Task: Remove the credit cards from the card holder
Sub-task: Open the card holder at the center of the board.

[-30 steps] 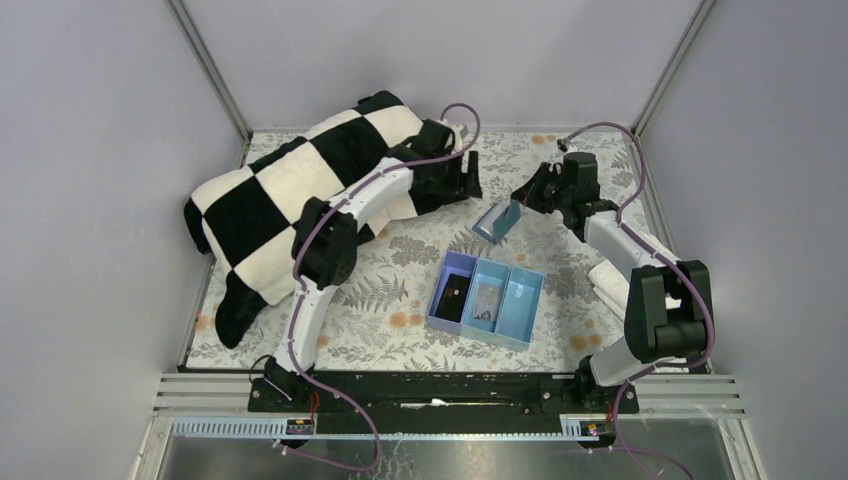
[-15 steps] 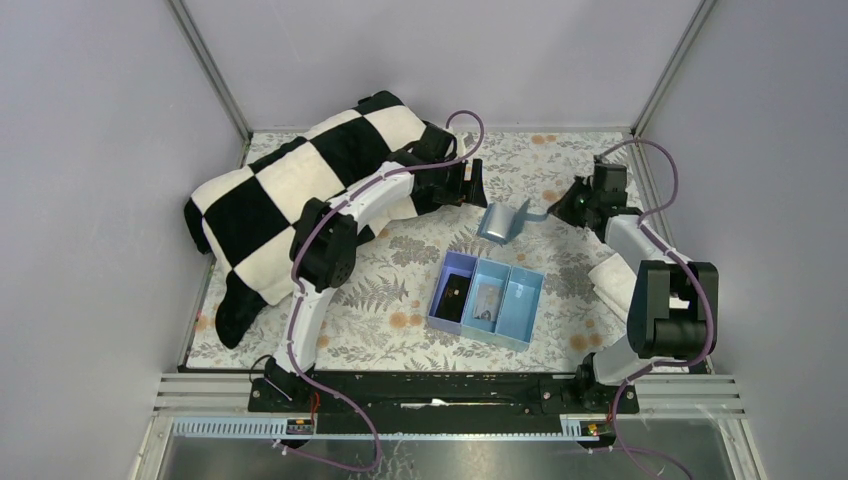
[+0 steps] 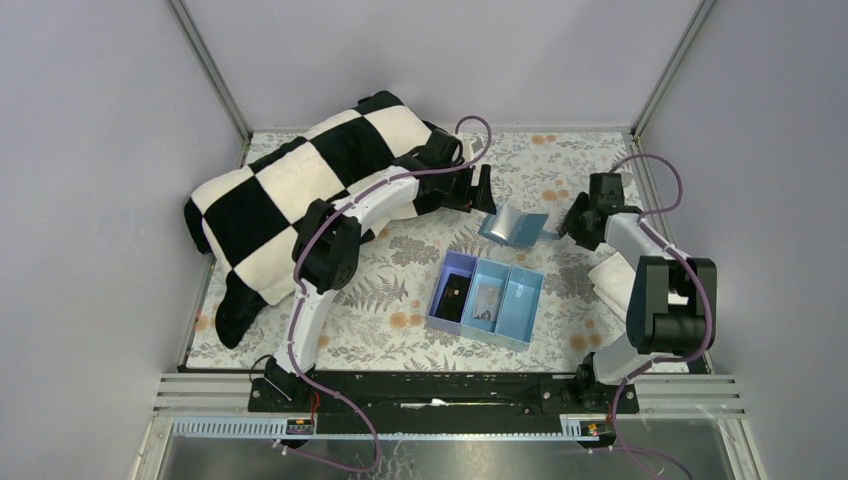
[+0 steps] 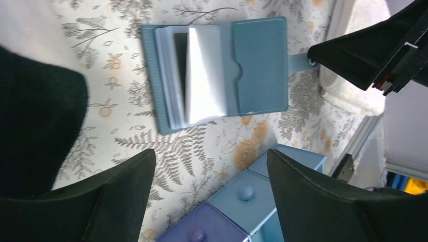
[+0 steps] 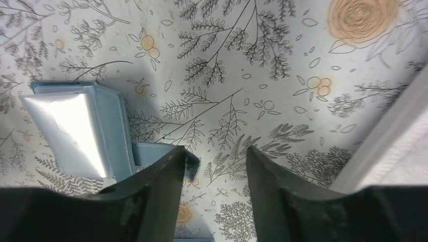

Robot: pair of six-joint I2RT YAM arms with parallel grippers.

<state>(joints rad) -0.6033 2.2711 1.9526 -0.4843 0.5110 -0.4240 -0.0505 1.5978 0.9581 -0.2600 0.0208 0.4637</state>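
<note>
Flowery cloth covers the table (image 3: 400, 290). At its far middle the card holder (image 4: 217, 70) lies open, with the credit cards (image 4: 204, 75) inside. The left gripper (image 4: 209, 161) hangs wide open over it, holding nothing. The right gripper (image 5: 214, 154) is partly open and empty, one finger right beside the holder's strap (image 5: 161, 151).

No text, label, brand or number is legible on anything here.

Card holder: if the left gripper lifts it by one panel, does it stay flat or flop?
Probably flops: the card holder lies open at a fold, so the free panel would likely swing. Its glossy sleeves look slippery and may splay. Thin, so probably light.
</note>
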